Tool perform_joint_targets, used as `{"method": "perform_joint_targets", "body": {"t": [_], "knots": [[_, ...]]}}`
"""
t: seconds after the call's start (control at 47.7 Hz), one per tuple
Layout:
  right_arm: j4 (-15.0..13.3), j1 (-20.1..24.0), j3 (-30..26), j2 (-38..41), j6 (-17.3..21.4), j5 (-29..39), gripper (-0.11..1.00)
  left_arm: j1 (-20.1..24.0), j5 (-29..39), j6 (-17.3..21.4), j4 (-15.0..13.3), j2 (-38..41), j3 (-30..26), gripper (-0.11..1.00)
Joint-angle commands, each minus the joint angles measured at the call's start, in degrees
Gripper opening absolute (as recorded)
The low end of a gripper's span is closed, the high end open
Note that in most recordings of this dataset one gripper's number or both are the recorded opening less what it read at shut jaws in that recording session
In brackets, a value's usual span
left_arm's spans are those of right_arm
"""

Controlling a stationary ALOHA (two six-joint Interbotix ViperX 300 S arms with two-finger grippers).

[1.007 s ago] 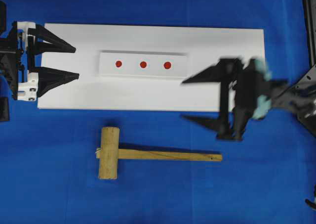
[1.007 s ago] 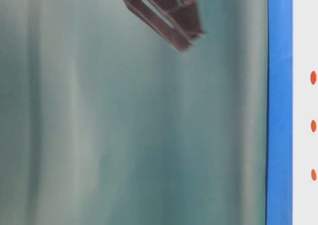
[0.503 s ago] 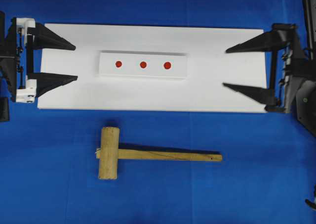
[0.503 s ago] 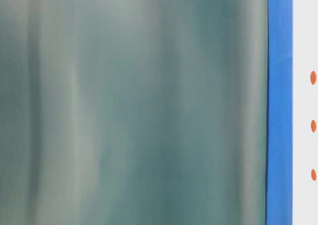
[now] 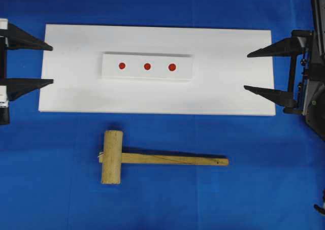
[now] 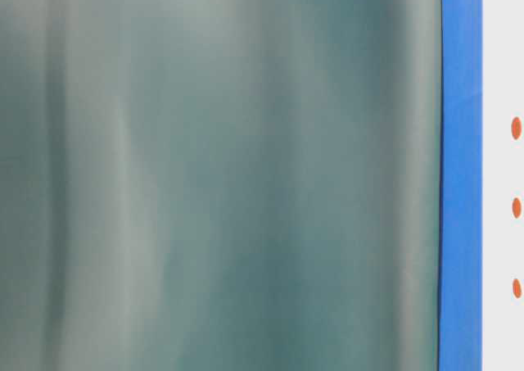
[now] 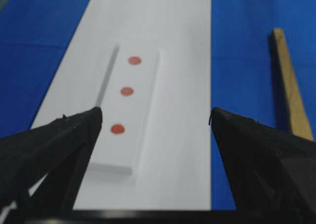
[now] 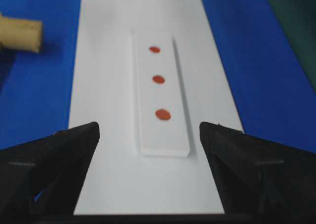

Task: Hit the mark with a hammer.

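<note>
Jaws wide apart on both sides, nothing between them: left gripper (image 5: pixel 51 64) poised at the left end of the white board (image 5: pixel 228 93), right gripper (image 5: pixel 246 70) at the right end, both aimed inward along the board. Pulled back compared with a second ago: then, the right gripper blurred and high over the right part of the board, pointing left along it; now drawn off to the far right edge, with the left likewise withdrawn further left. Reads as a retreat to the ends, not an approach, so no grasp begun and the strike probably already done. Between the grippers, the raised white strip (image 5: pixel 147 75) with three red marks (image 5: pixel 147 66) in a row. Off the board, on the blue cloth (image 5: pixel 162 204) just in front of it, the hammer (image 5: pixel 152 159), lying flat, untouched. Long axis parallel to the board's long edge: thick head to the left, set crosswise, slim handle running out to the right, its free end nearer the right gripper.
</note>
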Motion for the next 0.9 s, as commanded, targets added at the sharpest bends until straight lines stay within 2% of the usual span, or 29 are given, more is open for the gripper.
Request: {"method": "perform_joint_targets", "body": {"t": [0.0,0.126,0.252,0.441,0.881], "knots": [[0.09,-0.09,-0.09,0.26,0.18,0.09,0.82,-0.18,0.18,2.11,0.18,-1.49,0.70,0.89],[1.14,0.00,0.79,0.35,0.26,0.09,0.82,-0.26,0.35,4.83,0.00,-3.16,2.20,0.89],[2.20,0.00,2.02,0.44,0.53,-0.18,0.81,-0.26,1.49,4.83,0.00,-4.39,3.25,0.88],[4.22,-0.09,3.69,0.44,0.53,-0.09,0.74,-0.62,2.37,4.75,-0.26,-4.83,4.39,0.88],[4.57,-0.09,4.57,0.44,0.53,0.09,0.72,-2.20,2.20,4.75,-0.35,-4.83,4.66,0.88]]}}
